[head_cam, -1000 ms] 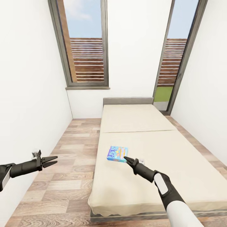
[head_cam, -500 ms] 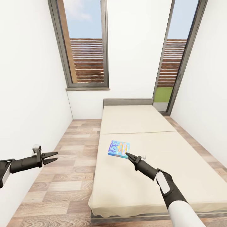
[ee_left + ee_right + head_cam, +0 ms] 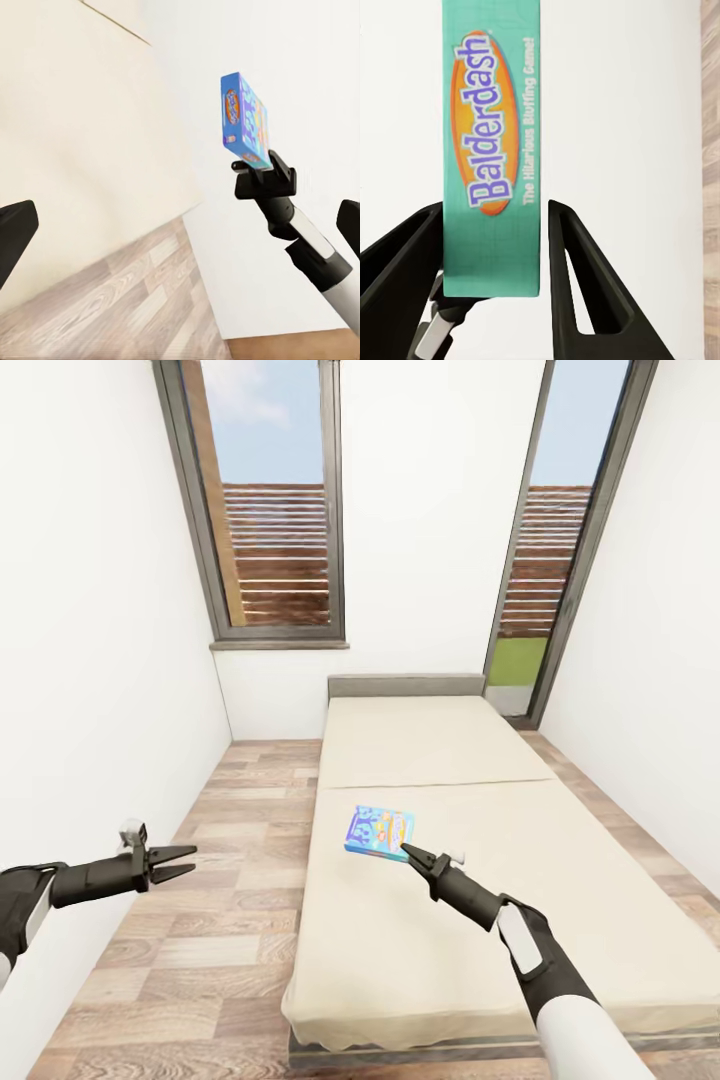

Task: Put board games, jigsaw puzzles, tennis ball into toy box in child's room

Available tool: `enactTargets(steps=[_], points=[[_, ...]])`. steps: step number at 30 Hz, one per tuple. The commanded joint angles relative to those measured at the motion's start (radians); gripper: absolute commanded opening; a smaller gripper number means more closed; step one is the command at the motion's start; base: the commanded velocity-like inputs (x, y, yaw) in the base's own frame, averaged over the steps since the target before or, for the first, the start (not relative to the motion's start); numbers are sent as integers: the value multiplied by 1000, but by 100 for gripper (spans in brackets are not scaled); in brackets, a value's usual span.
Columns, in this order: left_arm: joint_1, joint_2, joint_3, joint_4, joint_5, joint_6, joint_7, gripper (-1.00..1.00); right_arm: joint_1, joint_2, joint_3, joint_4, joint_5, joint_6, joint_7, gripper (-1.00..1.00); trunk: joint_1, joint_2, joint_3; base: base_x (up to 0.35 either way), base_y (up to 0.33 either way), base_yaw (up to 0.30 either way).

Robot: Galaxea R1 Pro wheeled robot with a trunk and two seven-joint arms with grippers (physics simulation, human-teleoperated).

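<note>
A small blue board game (image 3: 380, 832) lettered "Balderdash" (image 3: 491, 150) is held at one end by my right gripper (image 3: 408, 852), which is shut on it. The box is tilted well above the beige mattress of the bed (image 3: 430, 740), near the bed's left side. The left wrist view shows the blue box (image 3: 244, 120) standing on edge out of the right gripper (image 3: 262, 176). My left gripper (image 3: 178, 860) hangs open and empty over the wood floor left of the bed, its dark fingers (image 3: 15, 240) spread wide.
The bed fills the right half of the narrow room, with its grey headboard (image 3: 405, 685) against the far wall. A strip of plank floor (image 3: 230, 860) runs along its left side beside the white wall. Two tall dark-framed windows (image 3: 270, 510) stand at the far end.
The right gripper has carried the blue box slightly up and away along the bed. The left arm has shifted a little to the right.
</note>
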Motion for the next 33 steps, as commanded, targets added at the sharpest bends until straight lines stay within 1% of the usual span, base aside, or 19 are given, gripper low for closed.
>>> enactTargets(steps=[1,3,5,7,9,10,13,18,21,22,26,33], points=[[-1,0,1,0,-6,11,-6,100,-1,-2,-4,0,1,5,3,-100,-4,7,2,-144,0,0],[0,-1,-4,0,-6,11,-6,100,-1,-19,-3,0,0,6,6,-100,-12,21,9,-230,0,-15],[-1,-1,-5,0,-6,11,-6,100,-1,-28,-2,0,0,7,7,-100,-19,35,16,-236,0,-75],[-1,-1,-7,0,-6,11,-6,100,-1,-45,-2,0,0,9,8,-100,-27,49,23,-122,0,-161],[-1,-1,-7,0,-6,10,-6,100,-1,-55,-2,0,0,10,9,-100,-35,63,31,-68,0,-200],[-1,-1,-8,0,-6,10,-6,100,-1,-64,-2,0,-1,10,13,-100,-39,70,35,-39,0,-222],[-1,-1,-8,0,-6,10,-6,100,-1,-75,-2,0,-1,10,28,-100,-50,91,47,-25,0,-233],[-1,-1,-8,0,-6,7,-6,100,-1,-93,-4,2,0,9,84,-100,-69,126,67,-8,0,-247],[-1,-1,-8,0,-6,8,-6,100,-2,-104,-4,3,0,8,95,-100,-81,147,79,-2,0,-251],[0,-1,-8,0,-6,9,-6,100,-2,-112,-4,3,-1,8,100,-100,-85,154,83,-1,0,-252],[-1,-1,-8,0,-6,10,-6,100,-2,-124,-6,4,-2,9,109,-100,-100,182,99,-1,0,-253],[-1,-1,-8,0,-6,10,-6,100,-2,-135,-8,4,-4,8,120,-100,-127,231,127,0,0,-253]])
